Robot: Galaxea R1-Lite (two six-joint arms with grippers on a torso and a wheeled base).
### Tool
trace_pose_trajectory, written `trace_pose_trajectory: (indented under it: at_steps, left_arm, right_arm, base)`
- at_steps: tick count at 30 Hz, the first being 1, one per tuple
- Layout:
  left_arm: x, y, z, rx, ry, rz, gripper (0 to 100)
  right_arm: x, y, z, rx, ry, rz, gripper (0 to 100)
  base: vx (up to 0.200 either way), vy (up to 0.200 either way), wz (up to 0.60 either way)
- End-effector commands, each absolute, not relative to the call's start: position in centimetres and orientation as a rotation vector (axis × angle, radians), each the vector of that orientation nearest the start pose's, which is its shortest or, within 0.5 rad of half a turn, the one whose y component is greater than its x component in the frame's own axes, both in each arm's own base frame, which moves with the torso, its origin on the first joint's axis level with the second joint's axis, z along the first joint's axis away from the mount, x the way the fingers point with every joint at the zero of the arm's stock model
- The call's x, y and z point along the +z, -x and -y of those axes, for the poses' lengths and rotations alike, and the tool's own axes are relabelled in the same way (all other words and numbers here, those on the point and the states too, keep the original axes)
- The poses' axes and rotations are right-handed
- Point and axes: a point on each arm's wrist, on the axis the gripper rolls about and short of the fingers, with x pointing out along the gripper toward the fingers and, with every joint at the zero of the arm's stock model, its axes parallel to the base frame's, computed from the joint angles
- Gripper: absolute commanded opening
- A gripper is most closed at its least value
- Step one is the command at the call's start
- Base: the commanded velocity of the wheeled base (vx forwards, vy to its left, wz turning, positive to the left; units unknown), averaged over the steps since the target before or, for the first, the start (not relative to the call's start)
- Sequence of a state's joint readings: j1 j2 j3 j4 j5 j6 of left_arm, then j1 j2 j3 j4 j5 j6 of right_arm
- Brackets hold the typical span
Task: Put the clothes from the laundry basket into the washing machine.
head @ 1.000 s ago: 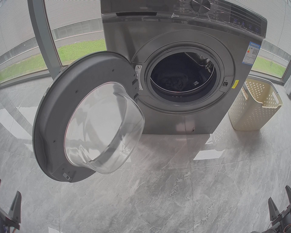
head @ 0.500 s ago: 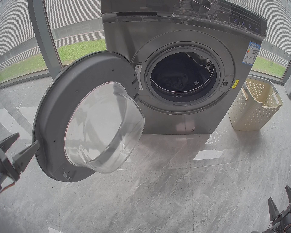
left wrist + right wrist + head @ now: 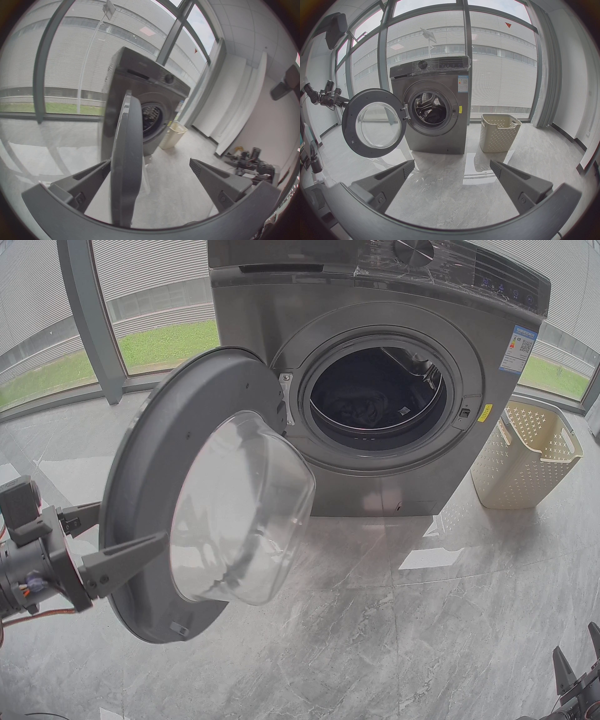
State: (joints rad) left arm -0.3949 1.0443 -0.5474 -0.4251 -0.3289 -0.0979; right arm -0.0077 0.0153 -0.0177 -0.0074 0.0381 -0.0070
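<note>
Dark clothes (image 3: 361, 410) lie inside grey front-loading washing machine (image 3: 375, 493); cream perforated laundry basket (image 3: 522, 474) seems empty; left tool (image 3: 131, 524), jaws spread, straddles round grey door (image 3: 187, 421).

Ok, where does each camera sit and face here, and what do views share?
Head view: on the head, facing forward and down at the washing machine, its open door and the laundry basket; left claw straddles the door's rim, right claw low at the corner.
Left wrist view: on the left wrist, looking along the open claw at the door edge-on.
Right wrist view: on the right wrist, farther back, facing the machine's front past its open claw.
Shared: all three show machine, door and basket.
</note>
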Motion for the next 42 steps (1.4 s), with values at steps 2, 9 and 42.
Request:
trace_pose_trajectory:
  at_steps: [2, 9, 42]
  left_arm:
    - [24.1, -9.5, 6.0, -0.82, 0.134, -0.066, 100]
    - [25.8, -8.0, 4.8, -0.744, 0.159, 0.047, 100]
    - [22.1, -12.6, 3.8, -0.471, 0.135, -0.143, 100]
  right_arm:
    - [7.6, 2.3, -0.1, 0.031, 0.014, 0.008, 100]
    - [7.6, 2.3, -0.1, 0.031, 0.014, 0.008, 100]
    - [7.6, 2.3, -0.1, 0.031, 0.014, 0.008, 100]
  base:
    - [0.0, 0.0, 0.0]
    - [0.0, 0.0, 0.0]
    - [0.0, 0.0, 0.0]
